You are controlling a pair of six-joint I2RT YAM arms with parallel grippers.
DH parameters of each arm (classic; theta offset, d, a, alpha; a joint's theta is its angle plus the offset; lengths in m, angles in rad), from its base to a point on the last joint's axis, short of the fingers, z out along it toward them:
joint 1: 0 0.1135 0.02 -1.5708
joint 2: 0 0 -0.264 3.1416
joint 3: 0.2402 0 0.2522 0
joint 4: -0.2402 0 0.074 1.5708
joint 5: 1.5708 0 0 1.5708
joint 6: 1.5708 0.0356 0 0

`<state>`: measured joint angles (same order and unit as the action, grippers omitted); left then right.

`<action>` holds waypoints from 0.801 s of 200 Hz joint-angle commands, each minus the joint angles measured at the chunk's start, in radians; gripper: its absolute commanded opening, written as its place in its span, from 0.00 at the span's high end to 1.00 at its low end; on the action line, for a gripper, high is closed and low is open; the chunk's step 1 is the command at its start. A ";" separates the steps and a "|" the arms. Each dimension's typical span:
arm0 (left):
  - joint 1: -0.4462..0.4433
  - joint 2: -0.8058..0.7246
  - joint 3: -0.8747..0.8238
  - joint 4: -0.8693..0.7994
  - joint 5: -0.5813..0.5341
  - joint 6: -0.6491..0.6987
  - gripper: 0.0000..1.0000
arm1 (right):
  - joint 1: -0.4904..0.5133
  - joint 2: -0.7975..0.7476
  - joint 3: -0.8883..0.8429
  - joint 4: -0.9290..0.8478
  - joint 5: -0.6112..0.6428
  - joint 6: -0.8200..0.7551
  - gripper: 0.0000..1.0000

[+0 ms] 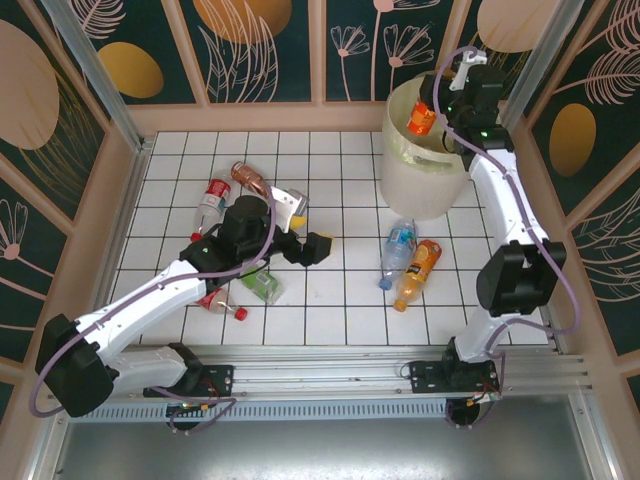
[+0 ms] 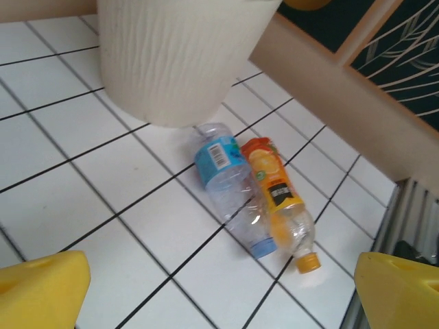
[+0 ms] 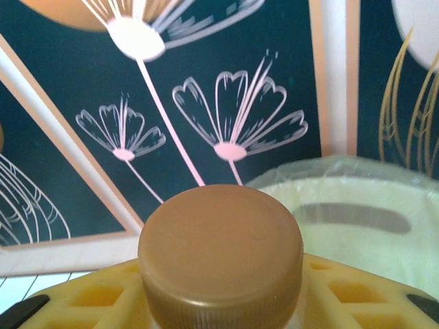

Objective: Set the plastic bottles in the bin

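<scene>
Above the bin (image 1: 420, 185), right tool (image 1: 432, 114) (arm (image 1: 500, 205) outstretched) gripping orange bottle (image 1: 421, 121).

Light: bright, even, diffuse, from overhead. Shadows: soft, short; a grey one on the white tiled tabletop (image 1: 340, 300) under the large round pale cream plastic bin (image 1: 420, 185). Glare: slight sheen on the clear blue-labelled plastic bottle (image 2: 230, 185) beside the bin. Focus: left wrist view soft throughout; right wrist view, brown ribbed bottle cap (image 3: 219, 253) before the bin's rim blurred, rim hazy. Distortion: metal frame uprights (image 1: 553, 50) flanking the bin splay outward.
</scene>
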<state>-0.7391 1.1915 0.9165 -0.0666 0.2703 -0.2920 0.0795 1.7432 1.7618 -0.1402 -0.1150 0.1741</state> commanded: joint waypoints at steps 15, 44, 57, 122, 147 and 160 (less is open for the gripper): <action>-0.004 -0.048 0.003 -0.108 -0.109 0.043 0.01 | -0.021 0.066 0.064 -0.054 -0.127 0.084 0.51; -0.003 -0.061 0.001 -0.133 -0.147 0.055 0.01 | -0.034 0.119 0.088 -0.101 -0.176 0.116 0.47; -0.002 -0.060 0.000 -0.145 -0.167 0.059 0.01 | -0.035 0.140 0.099 -0.118 -0.186 0.123 0.44; -0.003 -0.044 0.007 -0.173 -0.204 0.074 0.01 | -0.043 0.174 0.164 -0.179 -0.148 0.120 0.25; -0.003 -0.046 0.009 -0.180 -0.226 0.074 0.01 | -0.046 0.162 0.188 -0.193 -0.127 0.103 0.24; -0.004 -0.046 0.013 -0.186 -0.248 0.073 0.01 | -0.045 0.144 0.186 -0.191 -0.117 0.090 0.24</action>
<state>-0.7391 1.1450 0.9165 -0.2276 0.0673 -0.2356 0.0433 1.9163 1.9060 -0.3122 -0.2584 0.2939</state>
